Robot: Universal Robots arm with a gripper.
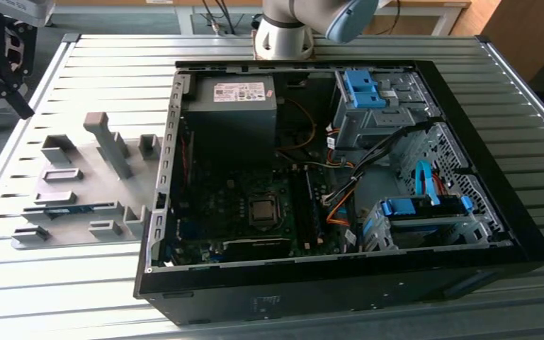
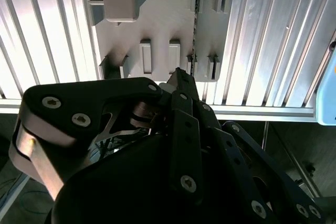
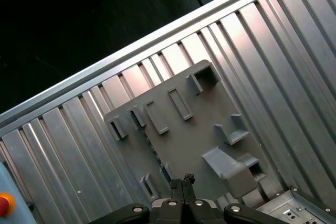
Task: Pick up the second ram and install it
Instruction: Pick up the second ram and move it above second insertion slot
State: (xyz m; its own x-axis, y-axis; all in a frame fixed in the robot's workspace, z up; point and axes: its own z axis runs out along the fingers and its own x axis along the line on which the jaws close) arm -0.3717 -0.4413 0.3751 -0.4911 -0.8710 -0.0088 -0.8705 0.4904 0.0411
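The second ram [image 1: 71,210] is a thin blue-green stick standing on edge in slots of the grey holder plate [image 1: 83,170], to the exterior view's left of the open computer case [image 1: 348,280]. In the second wrist view the ram [image 2: 195,30] is an edge-on dark line, and in the first wrist view the ram [image 3: 152,148] runs between small holder blocks. My gripper [image 1: 19,106] hangs high above the table's far left edge, well apart from the ram. Its fingertips [image 3: 181,180] are pressed together with nothing between them, and the gripper [image 2: 178,73] points down toward the plate.
The holder plate carries several grey blocks, among them a tall post [image 1: 110,142]. Inside the case lie the motherboard [image 1: 244,205], a power supply [image 1: 234,106] and bright-blue drive clips [image 1: 362,88]. The ribbed metal table [image 1: 54,290] surrounds everything. A red button [image 3: 5,204] sits just inside the table's edge.
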